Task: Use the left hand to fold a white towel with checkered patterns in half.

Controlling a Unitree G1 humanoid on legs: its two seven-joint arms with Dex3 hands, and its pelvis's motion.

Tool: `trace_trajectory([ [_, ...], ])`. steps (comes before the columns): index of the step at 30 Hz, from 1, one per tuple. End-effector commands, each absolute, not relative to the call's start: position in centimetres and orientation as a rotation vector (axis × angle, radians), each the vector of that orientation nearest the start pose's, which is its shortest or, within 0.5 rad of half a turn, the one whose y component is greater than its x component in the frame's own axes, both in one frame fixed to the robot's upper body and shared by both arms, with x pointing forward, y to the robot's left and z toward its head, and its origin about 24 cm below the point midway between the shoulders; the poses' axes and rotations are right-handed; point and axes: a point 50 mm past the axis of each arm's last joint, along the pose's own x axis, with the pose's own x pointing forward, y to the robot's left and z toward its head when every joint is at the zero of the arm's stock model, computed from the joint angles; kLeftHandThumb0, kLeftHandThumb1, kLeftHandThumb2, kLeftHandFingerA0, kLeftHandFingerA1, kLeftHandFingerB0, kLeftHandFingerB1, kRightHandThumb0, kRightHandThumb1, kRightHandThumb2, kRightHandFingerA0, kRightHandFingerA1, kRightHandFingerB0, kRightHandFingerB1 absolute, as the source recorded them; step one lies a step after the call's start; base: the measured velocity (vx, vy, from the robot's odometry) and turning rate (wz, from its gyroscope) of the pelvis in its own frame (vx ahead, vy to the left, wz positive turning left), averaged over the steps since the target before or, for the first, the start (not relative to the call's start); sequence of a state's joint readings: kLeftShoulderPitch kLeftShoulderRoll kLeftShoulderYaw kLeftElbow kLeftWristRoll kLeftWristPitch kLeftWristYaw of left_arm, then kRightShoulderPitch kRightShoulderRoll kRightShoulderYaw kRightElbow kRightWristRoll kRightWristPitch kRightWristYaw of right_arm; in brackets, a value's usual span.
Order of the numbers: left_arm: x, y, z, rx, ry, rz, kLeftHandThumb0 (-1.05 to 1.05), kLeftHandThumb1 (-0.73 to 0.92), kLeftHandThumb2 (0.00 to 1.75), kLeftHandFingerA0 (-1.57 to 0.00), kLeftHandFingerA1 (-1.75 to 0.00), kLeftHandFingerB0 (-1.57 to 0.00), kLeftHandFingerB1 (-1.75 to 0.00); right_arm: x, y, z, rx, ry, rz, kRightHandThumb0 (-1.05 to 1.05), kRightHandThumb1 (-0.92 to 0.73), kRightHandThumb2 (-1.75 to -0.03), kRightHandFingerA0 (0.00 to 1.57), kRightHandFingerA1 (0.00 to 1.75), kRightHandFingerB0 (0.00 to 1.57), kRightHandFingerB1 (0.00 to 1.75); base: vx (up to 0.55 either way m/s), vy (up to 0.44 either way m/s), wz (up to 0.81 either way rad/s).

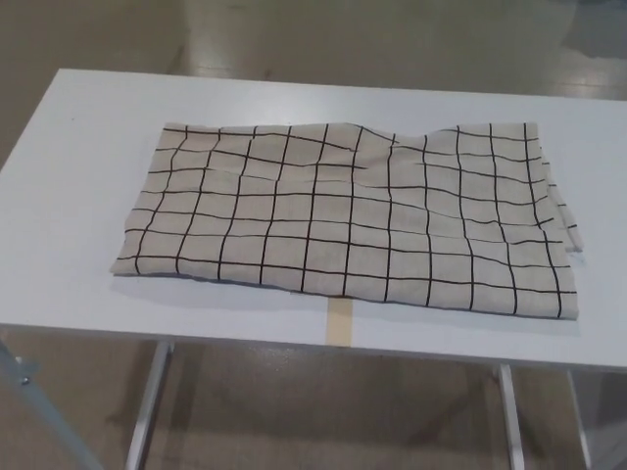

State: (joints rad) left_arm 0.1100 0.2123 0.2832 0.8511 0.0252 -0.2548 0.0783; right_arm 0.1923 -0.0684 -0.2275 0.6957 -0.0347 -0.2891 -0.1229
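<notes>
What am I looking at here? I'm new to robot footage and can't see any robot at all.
The picture comes from a camera on a humanoid robot's head, looking down at its work. Neither of its hands shows at this moment, so nothing is held. A white table fills the view, with floor around it. On it lies a pale towel with a black grid, spread out with some wrinkles; its right edge shows a second layer. A strip of tan tape sits at the table's near edge.
</notes>
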Motion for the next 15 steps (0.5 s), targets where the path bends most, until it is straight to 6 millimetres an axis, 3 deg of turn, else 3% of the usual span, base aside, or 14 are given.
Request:
trace_trajectory([
  [1, 13.8, 28.6, -9.2, 0.129, 0.453, 0.598, -0.35, 0.47, 0.55, -0.4, -0.44, -0.38, -0.35, 13.6, -24.0, -8.7, -0.052, 0.344, -0.593, -0.34, -0.82, -0.64, 0.24, 0.35, 0.2, 0.35, 0.0, 0.0, 0.0],
  [7, 13.5, 28.5, -9.4, 0.118, 0.455, 0.575, -0.36, 0.47, 0.55, -0.34, -0.42, -0.33, -0.34, 13.5, -23.9, -8.8, -0.047, 0.338, -0.593, -0.34, -0.82, -0.64, 0.25, 0.35, 0.2, 0.35, 0.0, 0.0, 0.0],
  [8, 13.4, 28.6, -9.4, 0.104, 0.46, 0.557, -0.42, 0.47, 0.55, -0.24, -0.38, -0.21, -0.31, 13.4, -23.8, -8.8, -0.046, 0.339, -0.595, -0.34, -0.82, -0.64, 0.25, 0.35, 0.2, 0.35, 0.0, 0.0, 0.0],
  [9, 13.1, 28.6, -9.5, 0.064, 0.463, 0.535, -0.29, 0.34, 0.88, 0.0, -0.5, 0.0, -0.51, 13.0, -23.8, -8.8, -0.053, 0.338, -0.596, -0.34, -0.82, -0.64, 0.25, 0.35, 0.2, 0.35, 0.0, 0.0, 0.0],
  [10, 12.9, 28.6, -9.5, 0.049, 0.462, 0.528, -0.29, 0.34, 0.88, 0.0, -0.5, 0.0, -0.51, 12.9, -23.8, -8.8, -0.056, 0.336, -0.597, -0.34, -0.82, -0.64, 0.25, 0.35, 0.2, 0.35, 0.0, 0.0, 0.0],
  [11, 12.9, 28.6, -9.4, 0.023, 0.455, 0.519, -0.46, 0.46, 0.54, -0.1, -0.34, -0.03, -0.26, 12.8, -23.6, -8.7, -0.062, 0.329, -0.594, -0.34, -0.82, -0.64, 0.25, 0.36, 0.2, 0.35, 0.0, 0.0, 0.0],
  [12, 12.9, 28.6, -9.4, 0.015, 0.452, 0.516, -0.46, 0.46, 0.54, -0.1, -0.34, -0.03, -0.26, 12.8, -23.6, -8.7, -0.064, 0.327, -0.593, -0.34, -0.82, -0.64, 0.25, 0.36, 0.2, 0.35, 0.0, 0.0, 0.0],
  [13, 12.9, 28.7, -8.8, -0.028, 0.419, 0.497, -0.51, 0.33, 0.7, -0.06, -0.19, 0.0, -0.14, 12.7, -23.3, -8.5, -0.085, 0.309, -0.575, -0.35, -0.82, -0.64, 0.24, 0.36, 0.2, 0.36, 0.0, 0.0, 0.0],
  [14, 13.1, 28.7, -8.2, -0.039, 0.379, 0.484, -0.56, 0.35, 0.68, -0.02, -0.03, 0.0, -0.06, 12.6, -23.0, -8.3, -0.088, 0.292, -0.558, -0.41, -0.78, -0.74, 0.21, 0.4, 0.2, 0.41, 0.0, 0.0, 0.0],
  [15, 13.3, 28.7, -7.0, -0.042, 0.312, 0.466, -0.6, 0.36, 0.68, 0.0, 0.0, 0.0, -0.03, 12.5, -22.5, -8.1, -0.087, 0.27, -0.534, -0.41, -0.78, -0.75, 0.2, 0.4, 0.2, 0.41, 0.0, 0.0, 0.0],
])
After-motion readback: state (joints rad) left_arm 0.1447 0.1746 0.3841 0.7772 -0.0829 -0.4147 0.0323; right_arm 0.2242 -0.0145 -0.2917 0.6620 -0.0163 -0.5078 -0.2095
